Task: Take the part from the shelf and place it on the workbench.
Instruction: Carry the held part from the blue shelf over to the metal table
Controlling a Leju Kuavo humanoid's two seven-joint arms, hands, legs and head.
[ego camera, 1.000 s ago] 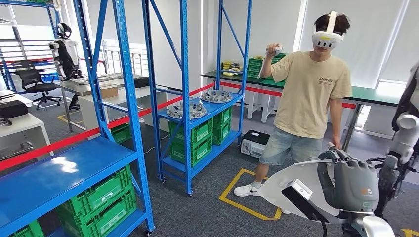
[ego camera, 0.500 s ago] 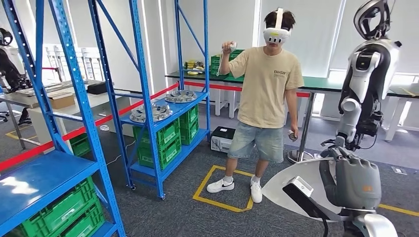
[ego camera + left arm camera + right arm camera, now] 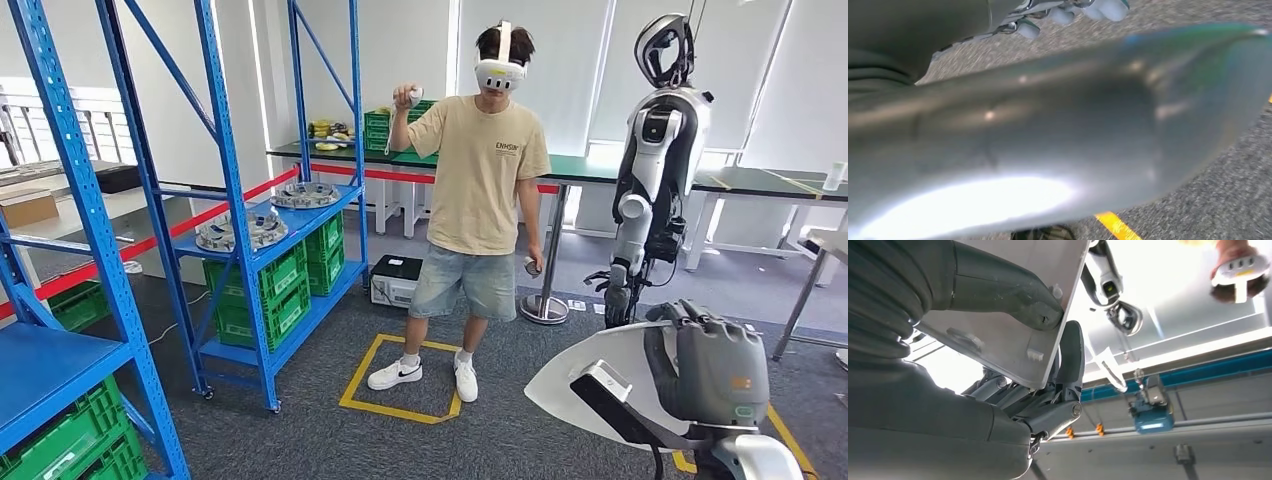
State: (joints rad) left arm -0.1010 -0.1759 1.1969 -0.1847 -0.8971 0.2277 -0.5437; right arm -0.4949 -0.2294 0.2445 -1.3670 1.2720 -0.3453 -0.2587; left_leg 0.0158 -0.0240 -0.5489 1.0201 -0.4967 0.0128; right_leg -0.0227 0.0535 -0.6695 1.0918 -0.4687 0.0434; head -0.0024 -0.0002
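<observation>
Head view: pale part (image 3: 600,362) in right robot hand (image 3: 712,372).

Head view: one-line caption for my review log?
Robot's right hand holds a pale metal part while a person in a headset stands beside blue shelves.

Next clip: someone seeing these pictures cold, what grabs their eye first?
Probably the person in a white headset standing mid-room inside a yellow floor square, a controller raised in one hand. Next, the large pale metal part low at the right of the head view, gripped by the robot's right hand. Another humanoid robot stands beyond it by the green-topped workbench, and blue shelves stand on the left.
</observation>
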